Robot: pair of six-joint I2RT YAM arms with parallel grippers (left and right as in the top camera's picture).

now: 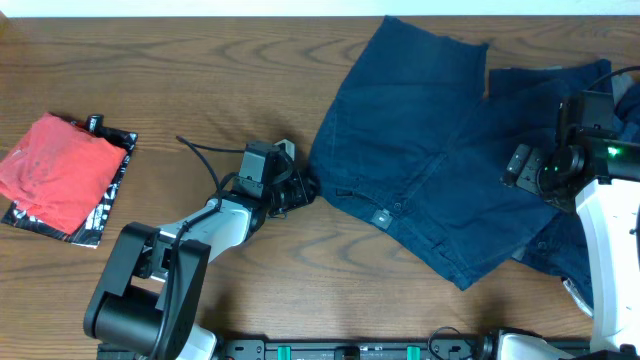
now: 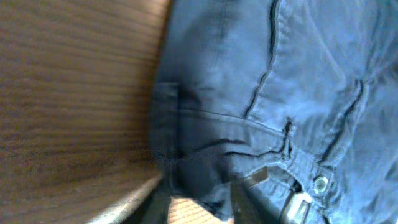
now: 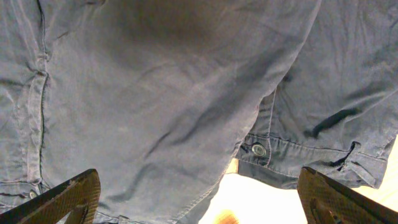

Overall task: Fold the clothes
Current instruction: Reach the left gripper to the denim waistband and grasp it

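Dark navy shorts (image 1: pixel 400 130) lie spread flat on the right half of the wooden table, with the waistband and its button toward the front. A second navy garment (image 1: pixel 545 100) lies partly under them on the right. My left gripper (image 1: pixel 303 190) is low at the left corner of the waistband. In the left wrist view its fingers (image 2: pixel 202 208) are closed in on a bunched fold of the shorts (image 2: pixel 280 74). My right gripper (image 1: pixel 520 165) hovers over the right part of the clothes. Its fingers (image 3: pixel 199 190) are wide apart and empty above the fabric (image 3: pixel 155 93).
A red cloth (image 1: pixel 50 165) lies on a black-and-white packet (image 1: pixel 105 205) at the far left of the table (image 1: pixel 200 60). The clothes reach the table's back and right edges. A bright pale patch (image 3: pixel 261 199) shows under the fabric's edge in the right wrist view.
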